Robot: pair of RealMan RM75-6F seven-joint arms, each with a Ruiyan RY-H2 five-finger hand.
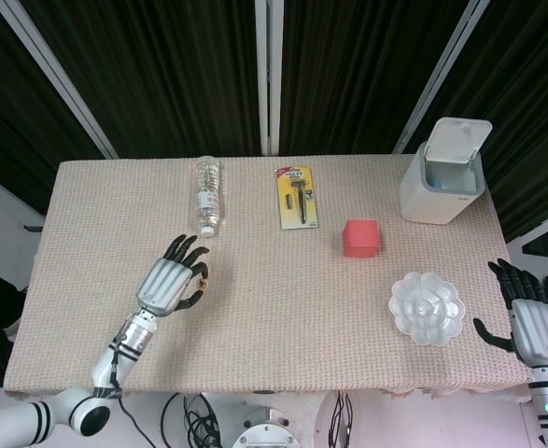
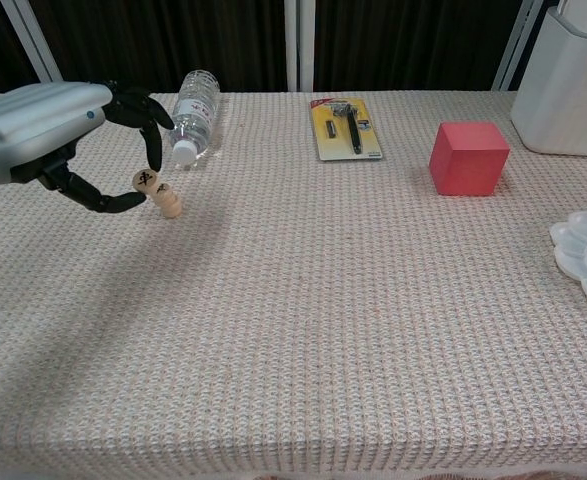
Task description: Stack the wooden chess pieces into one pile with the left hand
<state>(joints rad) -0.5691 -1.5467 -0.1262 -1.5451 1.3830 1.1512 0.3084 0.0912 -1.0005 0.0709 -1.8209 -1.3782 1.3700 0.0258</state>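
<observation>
A: Left side status?
B: Left hand is up off the table, pinching one chess piece between thumb and a fingertip, other fingers curled loosely above it. The piece is tilted, marked face toward the chest camera.
A: Second piece?
B: Other chess piece sits on the cloth just beyond the fingertips, right beside the held one; can't tell if they touch. From the head view the hand covers most of both.
A: Past the fingers?
B: Water bottle lies just beyond the fingertips, cap end nearest them. Razor pack, red cube and white bin are well off to the right.
A: Right hand?
B: Right hand hangs past the right table edge, fingers spread, holding nothing. White flower-shaped dish is near its fingers.
</observation>
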